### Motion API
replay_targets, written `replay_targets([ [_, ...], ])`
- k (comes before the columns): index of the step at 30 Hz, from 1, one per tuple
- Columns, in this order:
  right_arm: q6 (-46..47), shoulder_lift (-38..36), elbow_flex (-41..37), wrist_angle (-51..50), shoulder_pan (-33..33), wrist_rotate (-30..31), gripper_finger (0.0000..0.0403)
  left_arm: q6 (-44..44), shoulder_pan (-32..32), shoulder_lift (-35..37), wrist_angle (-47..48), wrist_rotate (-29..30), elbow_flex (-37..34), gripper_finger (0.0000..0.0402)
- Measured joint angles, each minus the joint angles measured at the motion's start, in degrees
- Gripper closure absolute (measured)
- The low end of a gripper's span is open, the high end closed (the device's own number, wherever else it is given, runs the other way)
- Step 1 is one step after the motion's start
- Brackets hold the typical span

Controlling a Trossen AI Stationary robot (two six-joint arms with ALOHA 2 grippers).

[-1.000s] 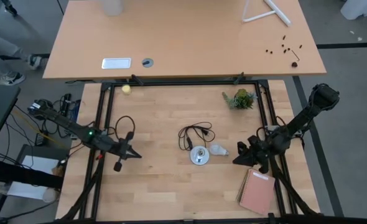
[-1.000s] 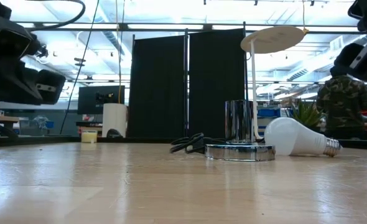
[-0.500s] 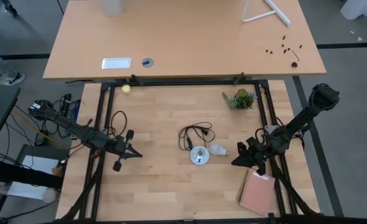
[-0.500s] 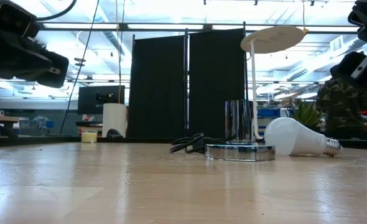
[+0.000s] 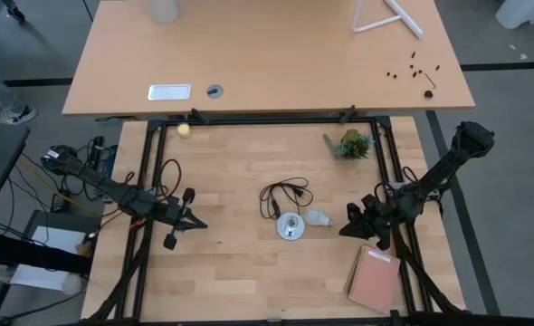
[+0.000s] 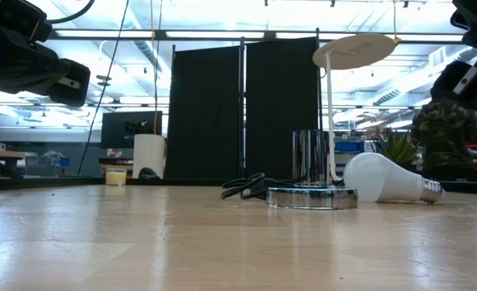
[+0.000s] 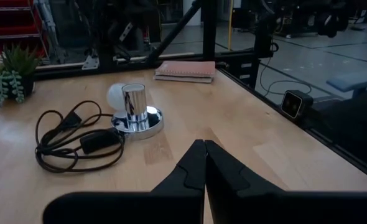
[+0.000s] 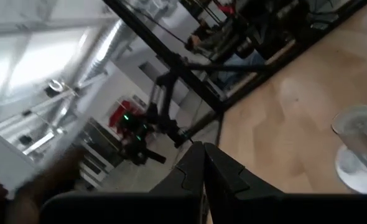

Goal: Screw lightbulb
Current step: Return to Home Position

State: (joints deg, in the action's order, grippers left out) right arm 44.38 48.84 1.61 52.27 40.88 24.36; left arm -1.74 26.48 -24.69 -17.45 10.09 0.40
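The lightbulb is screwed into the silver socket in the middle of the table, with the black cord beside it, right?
No. The lightbulb is not screwed in; it lies on its side beside the silver socket, as the low view shows. The black cord is indeed beside the socket.

The left arm (image 5: 104, 188) reaches in from the left side and is held well above the table, pointing right toward the middle. The left gripper (image 5: 195, 225) hangs above the left part of the table (image 5: 240, 281), its two fingers (image 7: 186, 177) pressed together on nothing. The right arm (image 5: 439, 177) slopes down from its base at the far right, and the right gripper (image 5: 344, 232) points left above the table's right part, its fingers likewise closed tip to tip and empty; in the low view both wrists sit high in the air.
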Motion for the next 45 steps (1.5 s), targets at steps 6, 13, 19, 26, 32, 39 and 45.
replay_targets([
  [6,0.0,-5.28,0.0,0.19,-1.29,0.0,0.0385,-0.01,0.01,0.0,0.0,0.0,-0.02,0.0392],
  [13,0.0,-10.36,0.0,0.22,-2.76,0.0,0.0385,-0.02,0.0,0.0,0.0,0.0,-0.02,0.0392],
  [19,2.6,-13.46,0.0,0.25,-3.51,0.0,0.0385,-0.02,0.0,0.0,0.0,0.0,-0.02,0.0392],
  [26,-20.93,-17.07,0.0,-3.55,-3.69,-7.21,0.0385,0.0,0.02,0.0,0.02,0.0,-0.02,0.0392],
  [32,-49.52,-20.48,-0.02,-13.21,-3.69,-9.04,0.0385,-0.02,0.02,0.0,0.0,0.0,-0.02,0.0392],
  [39,-58.83,-25.91,-0.76,-22.53,-3.69,-9.55,0.0385,-0.01,0.01,0.0,0.02,0.0,-0.02,0.0392],
  [45,-59.69,-30.47,-1.29,-27.69,-4.35,-11.07,0.0385,-0.02,0.0,-0.02,0.02,-0.02,-0.02,0.0392],
])
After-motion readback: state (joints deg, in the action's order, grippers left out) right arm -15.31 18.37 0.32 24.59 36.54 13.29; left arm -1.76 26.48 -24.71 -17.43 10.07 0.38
